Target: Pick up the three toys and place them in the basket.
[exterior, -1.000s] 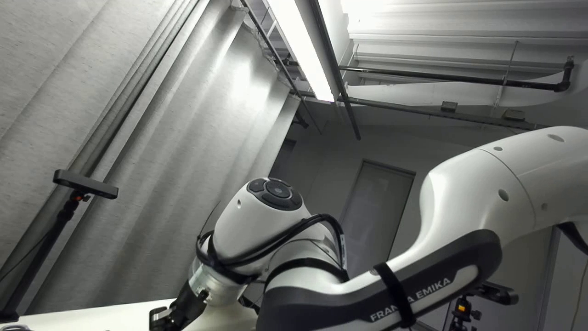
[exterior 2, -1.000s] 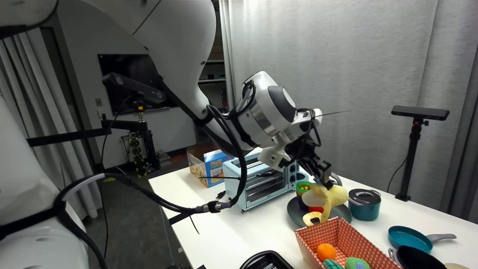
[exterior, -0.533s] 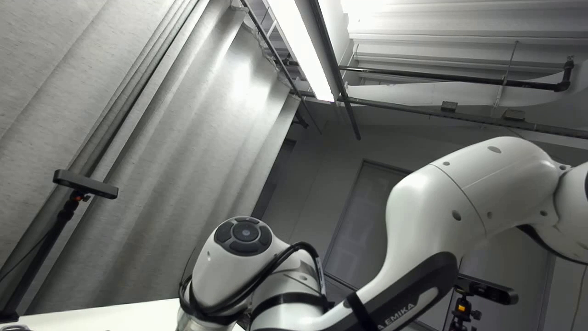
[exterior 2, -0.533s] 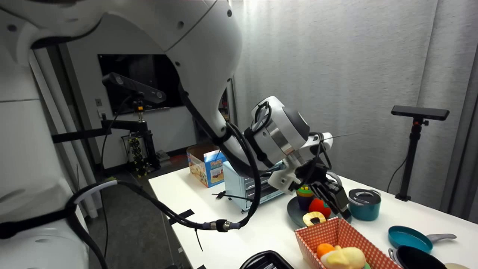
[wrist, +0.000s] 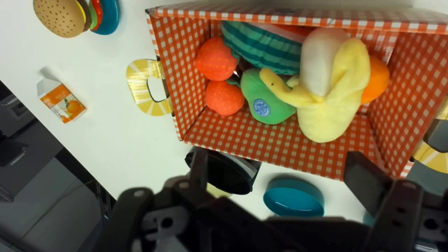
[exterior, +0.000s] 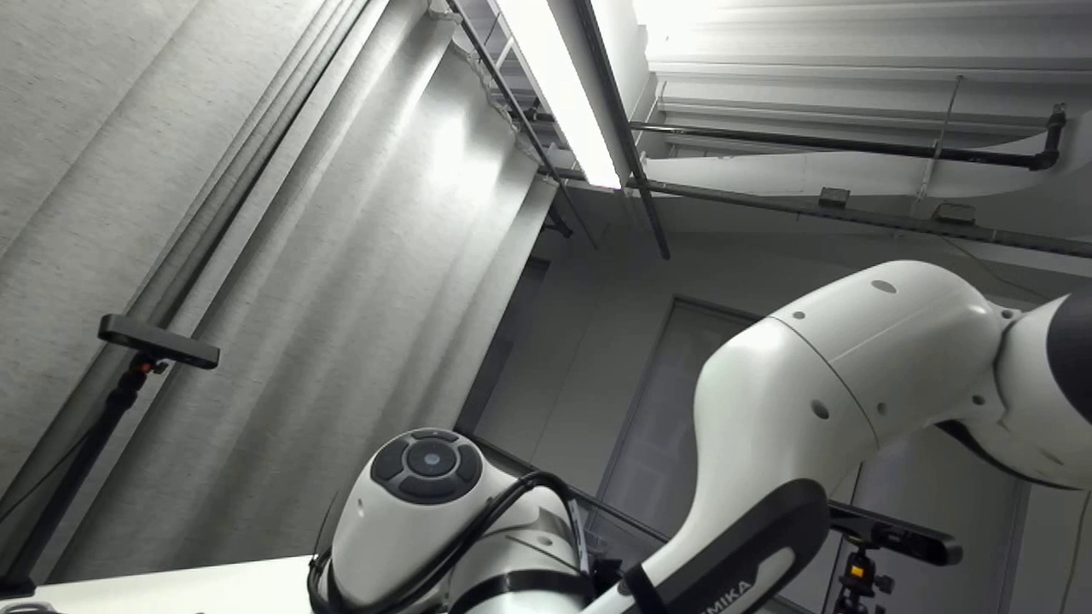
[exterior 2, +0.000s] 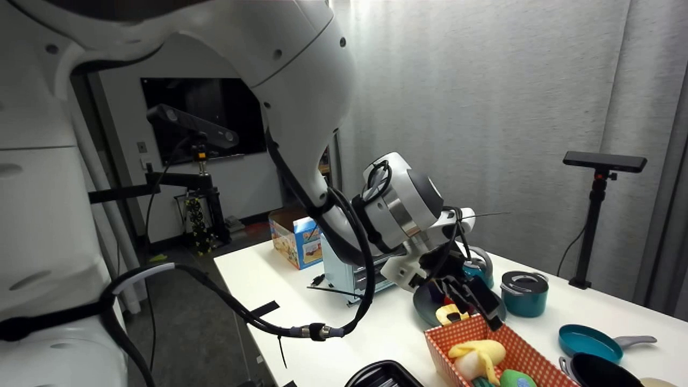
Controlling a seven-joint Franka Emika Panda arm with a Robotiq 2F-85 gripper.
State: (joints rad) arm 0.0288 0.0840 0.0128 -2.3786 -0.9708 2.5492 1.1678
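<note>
Banana (wrist: pixel 328 102): long axis across bskt (wrist: pixel 276 154), wht tip (wrist: pixel 317 63) twd long wall (wrist: pixel 252 17).

Smooth white table (exterior 2: pixel 322 360), with a rectangular red-and-white gingham basket (wrist: pixel 182 66) on it

A blue printed cardboard box (exterior 2: pixel 293 247) stands by one edge, near a boxy light-blue toaster oven (exterior 2: pixel 337 269). A round dark-grey plate (exterior 2: pixel 423 309) lies between oven and basket, just beside a teal cylindrical pot with a black lid (exterior 2: pixel 524 301). A round teal frying pan with a grey handle (exterior 2: pixel 588 344) and a round black pot (exterior 2: pixel 602 372) stand near the basket, opposite a glossy black tray (exterior 2: pixel 381 373). The wrist view adds an orange-and-white carton (wrist: pixel 63 100).
</note>
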